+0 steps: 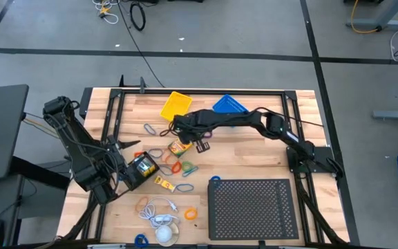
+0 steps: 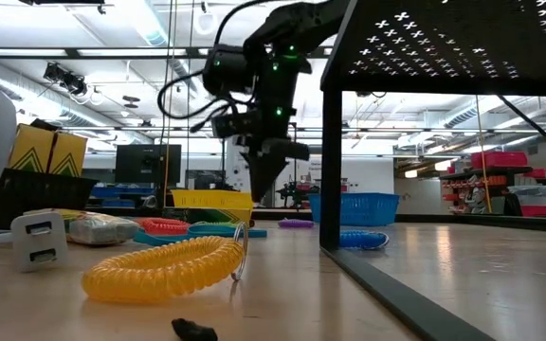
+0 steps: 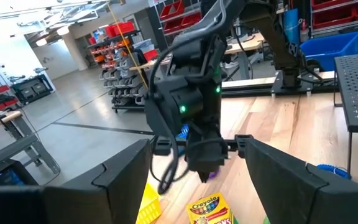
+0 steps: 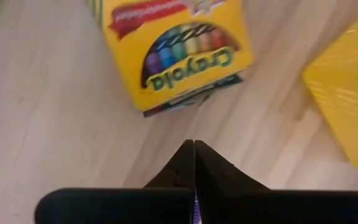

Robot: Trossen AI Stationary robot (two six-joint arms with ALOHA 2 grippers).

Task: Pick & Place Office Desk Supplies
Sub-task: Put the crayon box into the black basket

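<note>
**Right gripper pinched shut just short of the crayon box**

From above I see the black perforated tray (image 1: 253,207) at the near right of the table, nothing in it that I can make out. My right arm is stretched across the middle of the table, and the right gripper (image 1: 200,144) hangs just beside the crayon box (image 1: 179,146). In the right wrist view the fingertips meet tip to tip with bare wood under them. A sliver of purple shows between them, too small to name. The box (image 4: 176,53) lies flat, apart from the tips, with the yellow bin (image 4: 347,106) beside it.

The left gripper (image 1: 123,169) waits at the table's left, jaws spread wide and empty, facing the work.

My read: this is the pick step, and the closure looks to have caught little or nothing. Next I'd reopen, shift over the box and straddle it before closing. The coloured bands (image 1: 175,166) lie scattered nearby, untouched.
</note>
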